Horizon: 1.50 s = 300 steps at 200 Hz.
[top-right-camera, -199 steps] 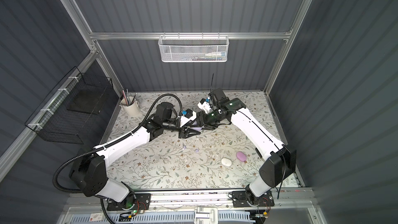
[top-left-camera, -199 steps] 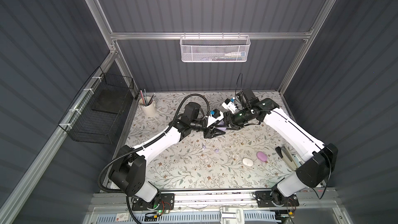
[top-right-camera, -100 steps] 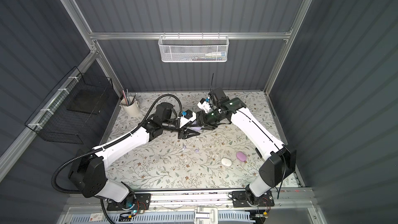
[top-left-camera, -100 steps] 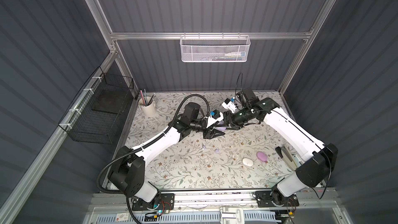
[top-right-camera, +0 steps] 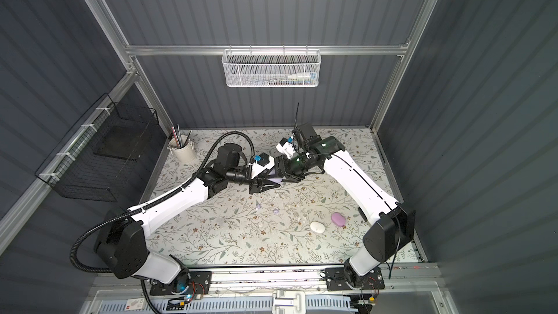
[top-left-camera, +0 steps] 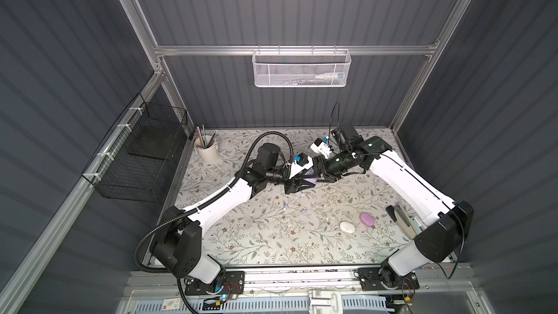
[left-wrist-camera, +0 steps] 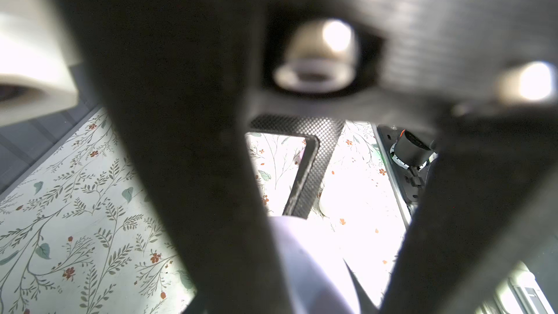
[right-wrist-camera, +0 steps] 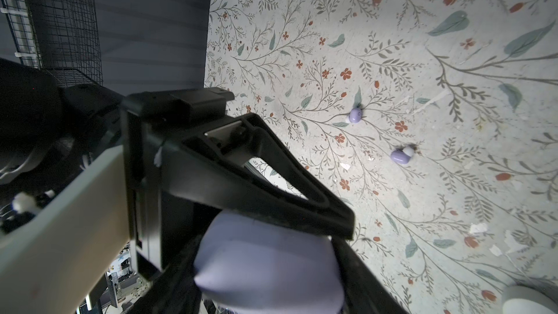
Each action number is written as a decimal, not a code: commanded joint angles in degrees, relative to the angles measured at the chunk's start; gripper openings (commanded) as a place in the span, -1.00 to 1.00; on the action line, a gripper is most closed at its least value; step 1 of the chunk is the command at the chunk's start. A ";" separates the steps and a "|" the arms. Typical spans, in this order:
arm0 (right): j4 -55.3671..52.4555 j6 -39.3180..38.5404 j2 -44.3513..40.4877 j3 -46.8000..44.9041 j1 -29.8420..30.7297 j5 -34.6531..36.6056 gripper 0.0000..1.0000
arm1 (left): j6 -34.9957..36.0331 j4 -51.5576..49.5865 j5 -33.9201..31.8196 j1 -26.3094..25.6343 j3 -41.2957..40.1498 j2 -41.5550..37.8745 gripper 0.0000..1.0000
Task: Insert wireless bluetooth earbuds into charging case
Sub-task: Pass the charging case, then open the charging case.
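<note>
In both top views, your two arms meet above the middle of the floral surface [top-left-camera: 256, 237], a little toward its back edge. The right gripper [top-left-camera: 320, 175] grasps the lavender case [top-left-camera: 311, 180] clear of the surface. The left gripper [top-left-camera: 305, 185] is open against that same case. A lavender earbud [top-left-camera: 285, 206] and its lavender mate [top-left-camera: 304, 210] lie loose near the centre, just apart from each other and well below the case. A white case [top-left-camera: 347, 226] and a pink case [top-left-camera: 367, 219] rest side by side toward the right edge, both closed. What they hold cannot be told.

The left wrist view is mostly blur: dark fingers [left-wrist-camera: 187, 176] frame the pale lavender case [left-wrist-camera: 311, 267].

The right wrist view gives you the clearest look. The lavender case [right-wrist-camera: 268, 261] sits between the right gripper's own jaws, and one left finger [right-wrist-camera: 256, 182] bears on its top. No open lid shows. Whether the left tips pinch the lid's rim cannot be told. The lavender earbud [right-wrist-camera: 354, 115] and the lavender mate [right-wrist-camera: 401, 155] are both on the surface.

By this evidence the task is at an early stage. The case is lifted and probably about to be opened, and both buds are left to seat.
</note>
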 commanded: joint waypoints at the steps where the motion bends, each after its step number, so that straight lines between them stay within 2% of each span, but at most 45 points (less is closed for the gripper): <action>1: -0.74 -0.45 0.85 1.81 -0.02 -0.31 0.33 | -0.57 0.71 0.94 -0.47 -0.19 -1.41 -0.28; 18: -0.73 -0.54 -0.17 1.33 -0.40 0.36 0.65 | -0.80 0.75 0.87 -0.47 -0.45 -1.59 -0.32; 32: -0.19 -0.40 -1.74 0.26 -1.28 0.35 0.80 | -1.12 0.93 0.74 -0.46 -0.87 -1.72 -0.34; 74: 0.66 -0.68 -5.77 -2.31 -3.58 -0.47 0.93 | -2.95 1.99 1.48 -0.37 -1.47 -1.41 -0.37; 100: -0.72 -3.06 -7.75 -4.96 -5.03 1.19 0.95 | -4.51 2.43 2.10 -0.25 -0.91 -0.90 -0.40; 115: -0.22 -7.95 -10.42 -9.36 -5.50 6.07 0.96 | -5.57 2.18 3.13 -0.21 -0.20 -0.56 -0.41; 154: 11.84 -19.62 -22.35 -20.89 -2.80 9.78 0.97 | -6.10 -1.77 6.07 -0.21 1.72 0.16 -0.41; 208: 10.75 -23.39 -20.04 -16.75 2.66 15.71 0.92 | -5.96 -4.08 8.09 -0.19 2.28 -0.29 -0.43; 300: 11.12 -22.08 -16.63 -14.06 3.16 17.42 0.87 | -6.62 -3.94 8.40 -0.21 1.87 -2.41 -0.46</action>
